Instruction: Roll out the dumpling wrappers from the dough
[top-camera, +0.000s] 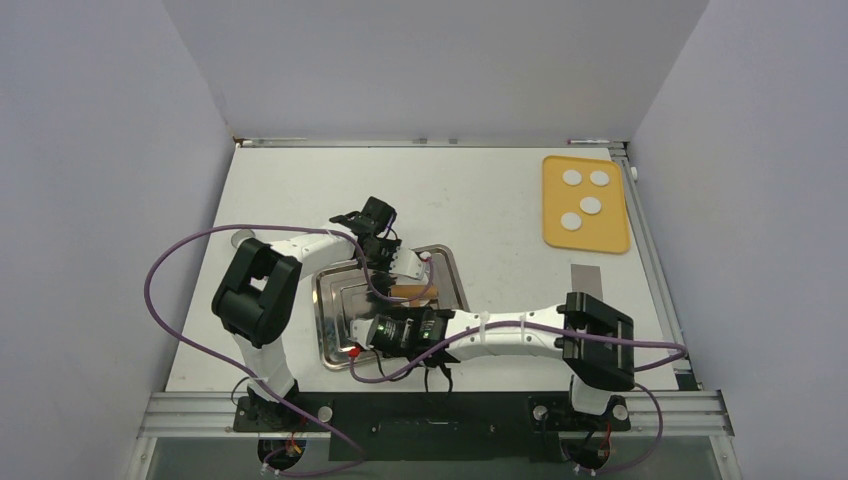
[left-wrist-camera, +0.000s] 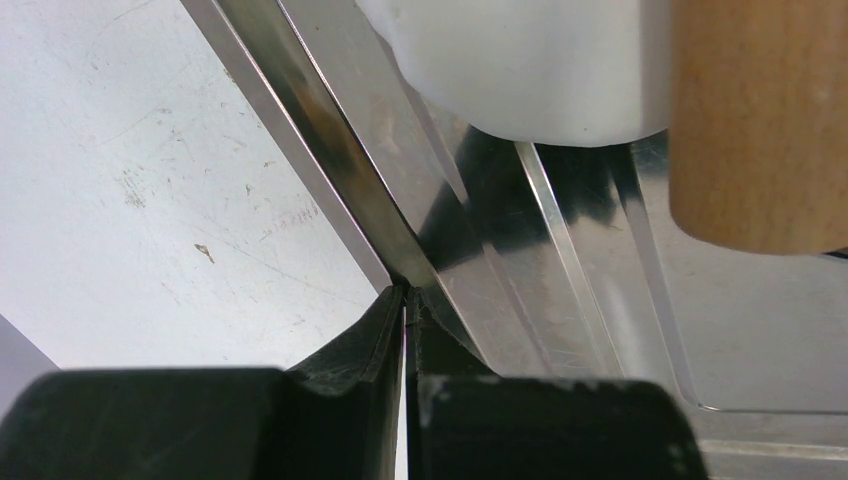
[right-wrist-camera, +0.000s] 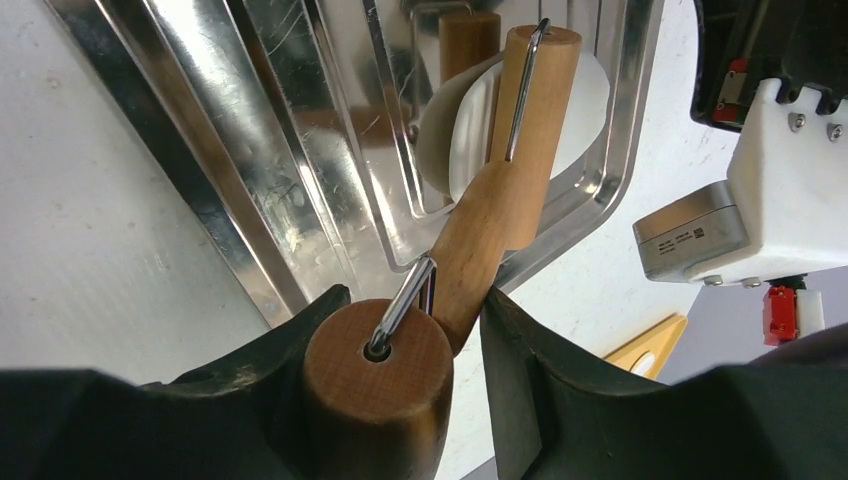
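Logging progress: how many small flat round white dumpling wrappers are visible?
5 dumpling wrappers, one under the rolling pin, the rest on the flat yellow board, far right: two side by side at its far end, one nearer, one nearest. The shiny steel tray is partly covered; others may hide there.

Two arms over a steel tray (top-camera: 458, 285), rolling pin (top-camera: 408, 292) between them, five dumpling wrappers (top-camera: 591, 205) (four on yellow board (top-camera: 610, 235))
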